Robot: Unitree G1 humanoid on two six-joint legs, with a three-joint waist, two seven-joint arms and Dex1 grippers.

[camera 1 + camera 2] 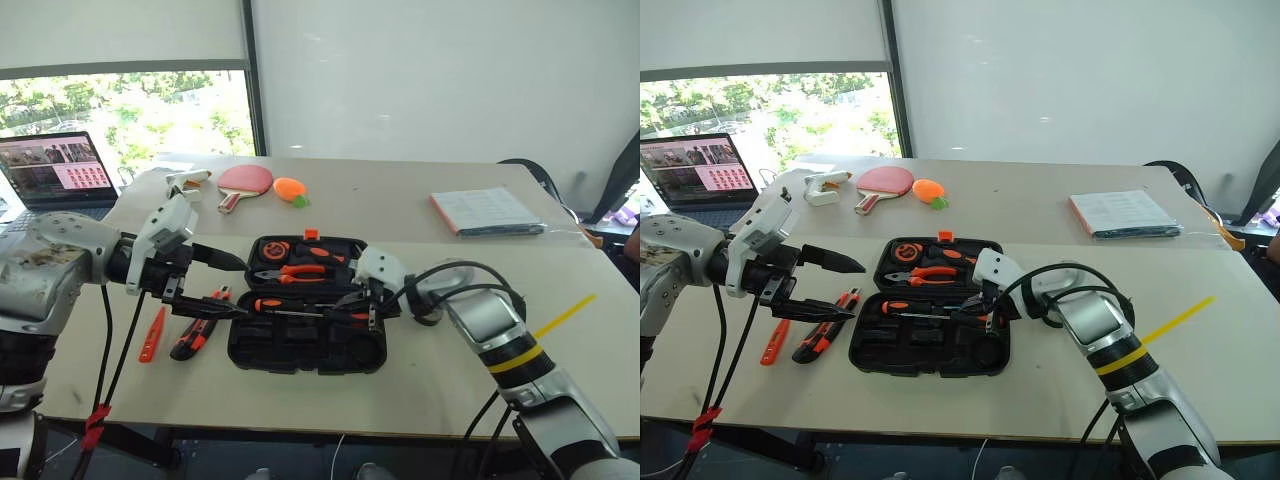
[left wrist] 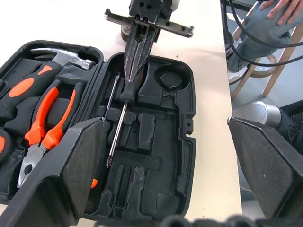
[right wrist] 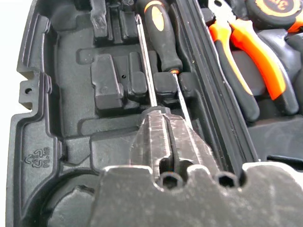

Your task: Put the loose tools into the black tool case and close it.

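While the black tool case (image 1: 306, 345) lies open at the centre of the head view on the table (image 1: 420, 380), the right hand (image 1: 362, 305) reaches into it from the right side of the frame. Its two fingers are pressed together, and in the left wrist view they are clamped on the black end of a screwdriver (image 2: 117, 127) whose shaft lies in a recess of the near half of the case. A second screwdriver (image 1: 300, 304) with an orange and black handle lies just beside it, along the hinge. The far half holds the orange-handled pliers (image 1: 292, 271).

The left hand (image 1: 222, 284) hovers at centre left, above the left edge of the case, with its fingers spread wide and nothing between them. On the table under it, left of the case, lie the utility knife (image 1: 196, 330) and the small flat orange tool (image 1: 151, 335), near each other but apart. At the upper middle of the frame there is a red paddle (image 1: 243, 182), and at upper left a laptop (image 1: 55, 172)
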